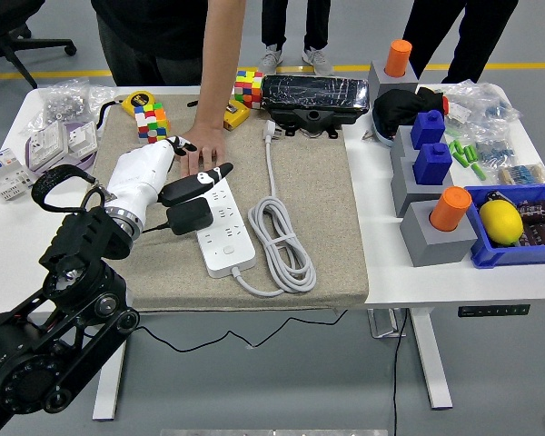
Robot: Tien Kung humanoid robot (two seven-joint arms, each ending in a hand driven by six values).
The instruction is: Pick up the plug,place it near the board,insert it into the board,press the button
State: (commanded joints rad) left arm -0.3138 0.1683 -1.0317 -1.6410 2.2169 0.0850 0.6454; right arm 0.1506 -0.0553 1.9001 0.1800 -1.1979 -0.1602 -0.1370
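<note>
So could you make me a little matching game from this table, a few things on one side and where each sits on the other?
Things:
1. lemon
2. power strip
3. yellow tape measure
4. black plug

Places:
A. far left corner of the mat
B. blue bin at the right
C. at the robot's left hand
D. flat on the mat, under a person's hand at its far end

Pairs: 1-B, 2-D, 3-A, 4-C

Robotics lab: cluttered test table (381,272)
</note>
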